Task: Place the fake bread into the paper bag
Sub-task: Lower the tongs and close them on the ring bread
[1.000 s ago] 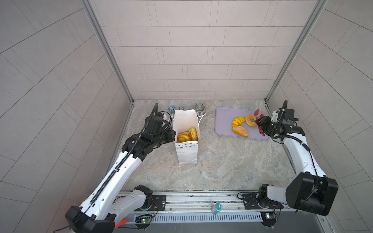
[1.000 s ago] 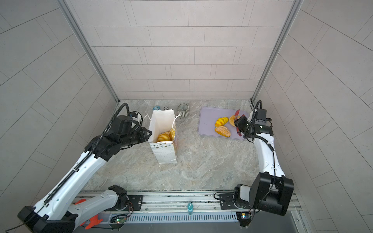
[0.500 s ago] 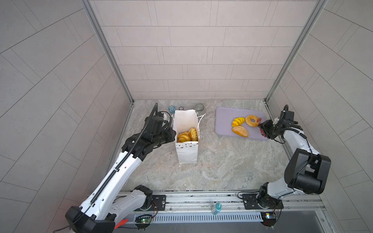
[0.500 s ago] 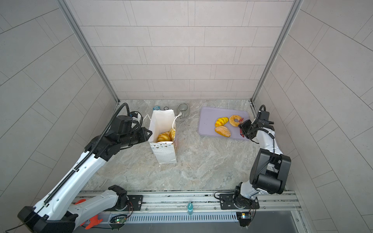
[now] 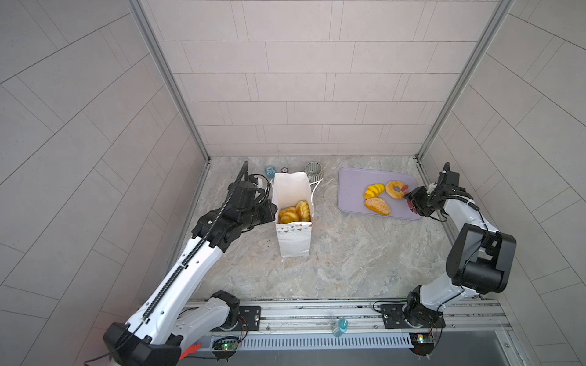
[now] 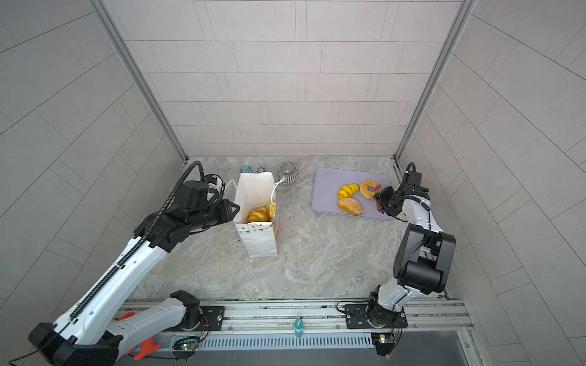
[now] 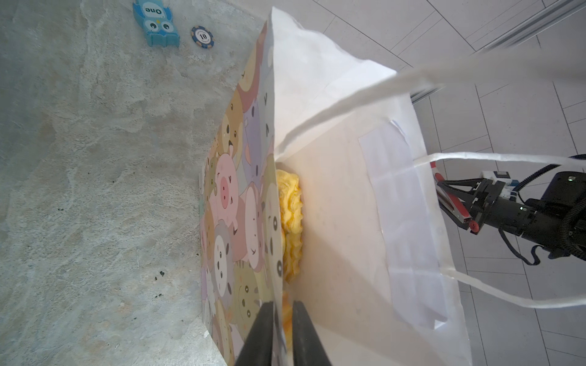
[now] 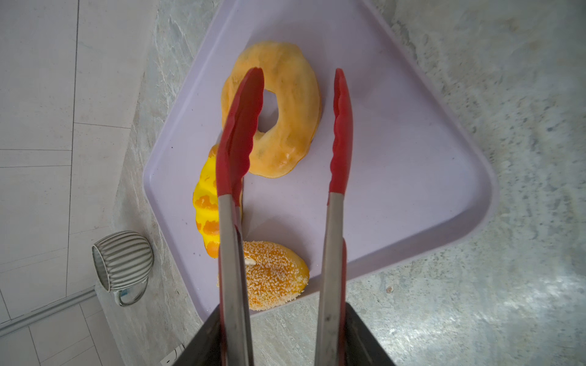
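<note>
The white paper bag (image 5: 293, 240) (image 6: 258, 240) (image 7: 348, 190) stands upright with fake bread (image 5: 295, 214) (image 6: 261, 214) (image 7: 290, 221) inside. My left gripper (image 5: 273, 211) (image 6: 236, 210) (image 7: 283, 304) is shut on the bag's printed side wall near the rim. On the lilac tray (image 5: 352, 183) (image 6: 326, 183) (image 8: 412, 174) lie a ring bagel (image 5: 395, 189) (image 6: 368, 189) (image 8: 295, 95), a striped yellow bread (image 5: 374, 191) (image 6: 348, 191) (image 8: 206, 206) and a sesame bun (image 5: 377, 205) (image 6: 350, 206) (image 8: 272, 279). My right gripper (image 5: 415, 201) (image 6: 385, 199) (image 8: 282, 312) grips red-tipped tongs (image 8: 339, 126), whose arms are spread over the bagel.
A ribbed grey cup (image 5: 313, 169) (image 6: 288, 171) (image 8: 122, 260) sits behind the bag near the back wall. A blue owl block (image 7: 155, 23) and a poker chip (image 7: 202, 37) lie beside it. The right wall runs close to the tray's edge.
The right arm has moved, its elbow shifting away from the near rail, while the tongs stay at the bagel's right side. The left gripper and the bag have not moved.
</note>
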